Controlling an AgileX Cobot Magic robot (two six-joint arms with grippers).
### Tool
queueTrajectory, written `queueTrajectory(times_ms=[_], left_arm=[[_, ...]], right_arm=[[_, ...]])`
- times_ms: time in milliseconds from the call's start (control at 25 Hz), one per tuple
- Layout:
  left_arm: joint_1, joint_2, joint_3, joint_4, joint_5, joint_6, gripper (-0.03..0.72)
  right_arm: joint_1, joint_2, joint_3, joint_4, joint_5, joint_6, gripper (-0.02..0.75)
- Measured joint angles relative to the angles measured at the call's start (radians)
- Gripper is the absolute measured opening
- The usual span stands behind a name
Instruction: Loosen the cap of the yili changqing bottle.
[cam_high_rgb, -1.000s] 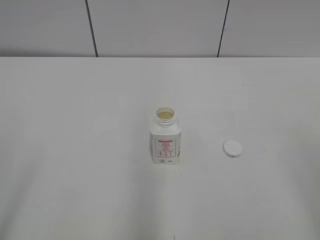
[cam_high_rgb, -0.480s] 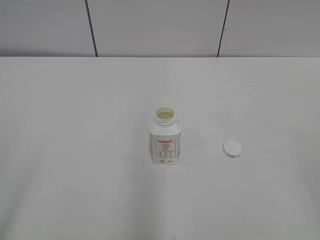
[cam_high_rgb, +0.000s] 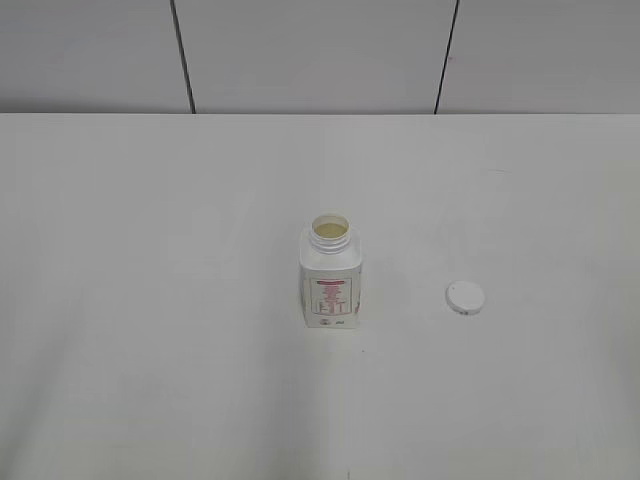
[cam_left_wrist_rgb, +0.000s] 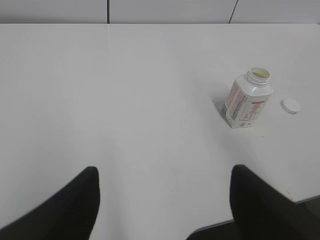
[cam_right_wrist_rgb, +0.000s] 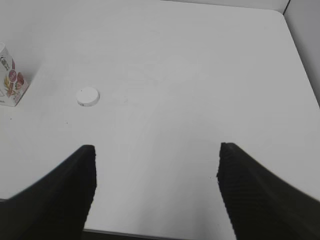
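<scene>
1. The left gripper (cam_left_wrist_rgb: 162, 200) fills the bottom of the left wrist view, its two dark fingers (cam_left_wrist_rgb: 75, 207) spread wide apart at the lower left and lower right with nothing between them but bare tabletop.

2. The right gripper (cam_right_wrist_rgb: 155, 192) appears the same way at the bottom of the right wrist view, its fingers (cam_right_wrist_rgb: 60, 195) standing wide apart and holding nothing.

3. Neither gripper appears in the exterior view.

4. The table (cam_high_rgb: 150, 300) is a plain matte white surface that takes up most of every view; its near edge shows at the lower right of the left wrist view and along the bottom of the right wrist view.

5. Behind the table runs a pale grey panelled wall (cam_high_rgb: 310, 55) with two dark vertical seams across the top of the exterior view.

6. The yili changqing bottle (cam_high_rgb: 330, 275) stands upright at the centre of the exterior view, neck open and red print facing the camera; in the left wrist view it sits at the upper right, well apart from the left gripper.

7. The cap (cam_high_rgb: 465, 297) is off and lies flat on the table right of the bottle, apart from it; in the right wrist view it lies at the left, above the gripper's left-hand finger and clear of it.
</scene>
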Motion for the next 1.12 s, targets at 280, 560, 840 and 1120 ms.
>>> queueTrajectory(times_ms=[280, 560, 840, 1120], left_arm=[[0.0, 0.0, 0.0, 0.0, 0.0, 0.0, 0.496], [0.0, 0.0, 0.0, 0.0, -0.002, 0.0, 0.496], [0.0, 0.0, 0.0, 0.0, -0.003, 0.0, 0.489], [0.0, 0.0, 0.0, 0.0, -0.003, 0.0, 0.486]], right_arm=[[0.0, 0.0, 0.0, -0.003, -0.004, -0.003, 0.595], [0.0, -0.001, 0.0, 0.003, -0.008, -0.003, 0.595], [-0.007, -0.001, 0.0, 0.004, -0.008, -0.003, 0.595], [-0.122, -0.001, 0.0, 0.004, -0.009, -0.003, 0.595]])
